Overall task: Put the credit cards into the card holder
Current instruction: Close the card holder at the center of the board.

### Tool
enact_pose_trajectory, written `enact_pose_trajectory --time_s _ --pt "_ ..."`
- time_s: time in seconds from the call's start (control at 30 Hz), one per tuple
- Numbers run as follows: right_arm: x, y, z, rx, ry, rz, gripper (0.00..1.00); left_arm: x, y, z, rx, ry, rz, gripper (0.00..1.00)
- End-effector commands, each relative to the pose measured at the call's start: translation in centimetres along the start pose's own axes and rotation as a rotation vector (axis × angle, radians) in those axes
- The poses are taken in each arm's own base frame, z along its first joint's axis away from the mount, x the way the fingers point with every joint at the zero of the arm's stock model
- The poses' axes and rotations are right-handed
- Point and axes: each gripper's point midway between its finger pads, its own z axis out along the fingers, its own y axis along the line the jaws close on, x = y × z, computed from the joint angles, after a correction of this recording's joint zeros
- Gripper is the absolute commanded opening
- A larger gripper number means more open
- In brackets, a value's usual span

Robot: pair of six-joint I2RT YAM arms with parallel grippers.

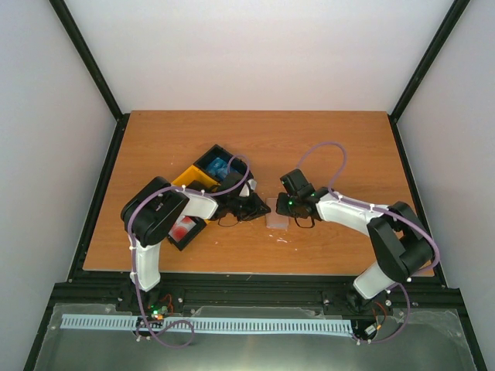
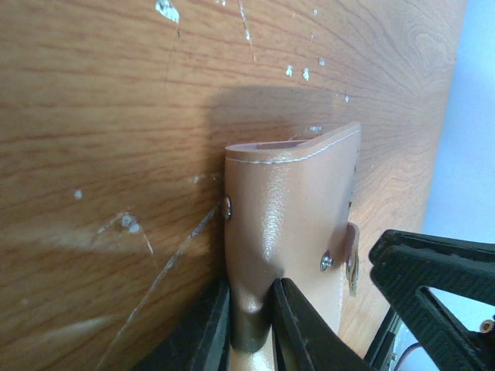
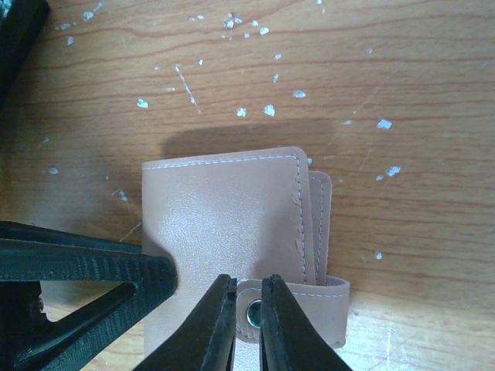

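Note:
The pinkish-tan card holder [image 1: 277, 222] lies folded on the wooden table between my two grippers. My left gripper [image 1: 255, 209] is shut on it, and in the left wrist view its fingers [image 2: 251, 309] pinch a fold of the leather cover [image 2: 294, 201]. My right gripper [image 1: 288, 207] is nearly shut just above the holder's snap strap, with the metal stud [image 3: 253, 312] showing between its fingertips [image 3: 249, 309]. The holder's cover [image 3: 224, 216] is shut. Blue credit cards [image 1: 217, 167] lie in a bin. A red-and-white card [image 1: 184, 229] lies in a black bin under my left arm.
Black and yellow bins [image 1: 195, 176] stand together left of centre, partly under my left arm. The left gripper's finger [image 3: 77, 270] shows at the lower left of the right wrist view. The right gripper's body [image 2: 433, 270] shows at the right of the left wrist view.

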Motion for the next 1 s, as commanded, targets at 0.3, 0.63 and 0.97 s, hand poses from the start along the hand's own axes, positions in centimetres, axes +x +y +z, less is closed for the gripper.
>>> enact_pose_trajectory --time_s 0.3,0.63,0.97 --pt "1.3 0.1 1.1 -0.026 0.038 0.039 0.1 4.7 8.7 0.8 -0.271 0.114 -0.115 0.17" --pt "1.4 0.5 1.5 -0.064 0.031 0.067 0.1 4.6 8.6 0.8 -0.269 0.113 -0.112 0.17" --pt "1.4 0.2 2.0 -0.041 0.033 0.048 0.09 4.6 8.5 0.8 -0.268 0.111 -0.112 0.17"
